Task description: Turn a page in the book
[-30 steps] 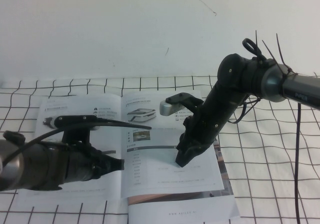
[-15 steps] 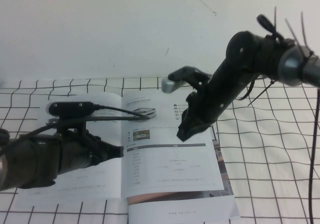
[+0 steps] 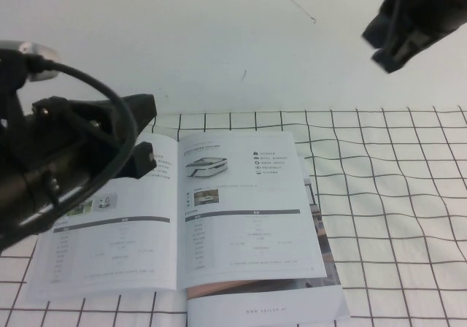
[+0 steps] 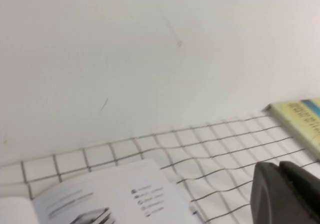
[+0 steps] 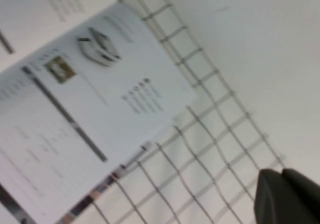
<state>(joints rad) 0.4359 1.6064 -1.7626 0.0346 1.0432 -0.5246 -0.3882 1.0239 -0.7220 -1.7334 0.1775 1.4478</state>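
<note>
Both arms hang clear of the book (image 3: 175,217), which lies open and flat on the gridded worktop (image 3: 394,195). Right gripper (image 3: 398,46), fingers closed and empty, is high above; left gripper (image 3: 142,133) hovers over the left leaf, finger state unclear.

A lab test bench: black-gridded white cloth (image 3: 394,195) against a bare white wall (image 3: 219,42).
</note>
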